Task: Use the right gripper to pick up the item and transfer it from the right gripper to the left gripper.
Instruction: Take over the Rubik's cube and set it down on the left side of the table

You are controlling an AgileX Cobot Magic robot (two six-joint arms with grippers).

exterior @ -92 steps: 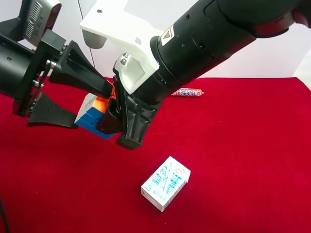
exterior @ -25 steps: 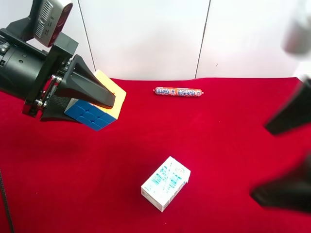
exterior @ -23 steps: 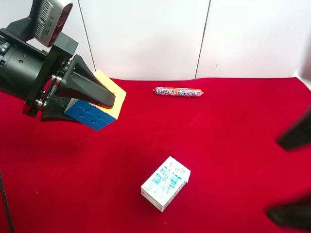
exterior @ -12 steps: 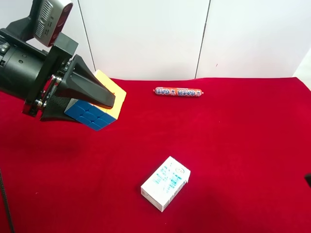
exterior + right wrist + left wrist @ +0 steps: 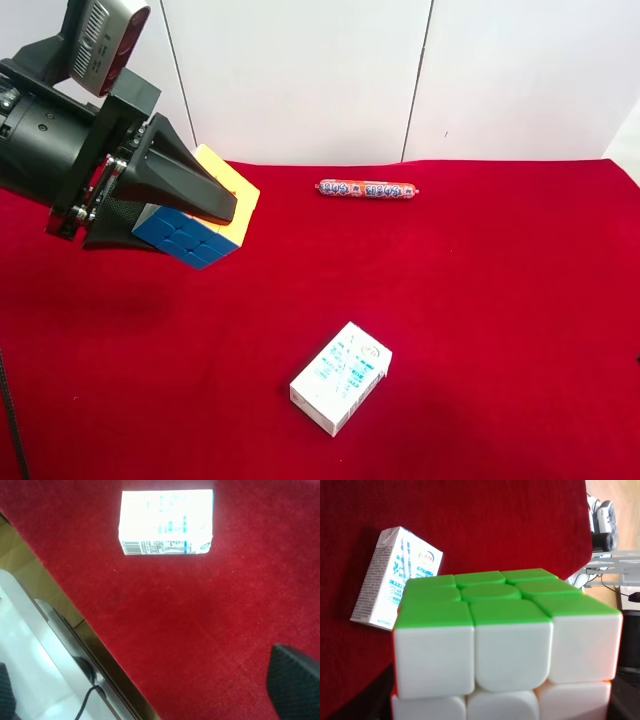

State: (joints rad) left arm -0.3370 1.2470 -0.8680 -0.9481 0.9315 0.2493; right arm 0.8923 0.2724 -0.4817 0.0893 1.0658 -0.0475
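The puzzle cube (image 5: 197,222), showing yellow, orange and blue faces, is held above the red cloth at the exterior high view's left. The left gripper (image 5: 190,222), a black claw with a grey camera box, is shut on it. In the left wrist view the cube (image 5: 495,645) fills the frame with green and white faces, and a dark finger (image 5: 626,700) shows at its side. The right gripper (image 5: 150,695) is out of the exterior high view. The right wrist view shows two black fingertips, with the jaws wide apart and empty.
A white-and-teal carton (image 5: 340,378) lies on the red cloth (image 5: 480,280) near the front; it also shows in the right wrist view (image 5: 166,522) and left wrist view (image 5: 395,580). An orange sausage stick (image 5: 367,189) lies at the back. The table's edge (image 5: 75,630) shows by the right gripper.
The right arm let go of the cube and withdrew to the lower right, out of the exterior high view. The left gripper stays still, shut on the cube.
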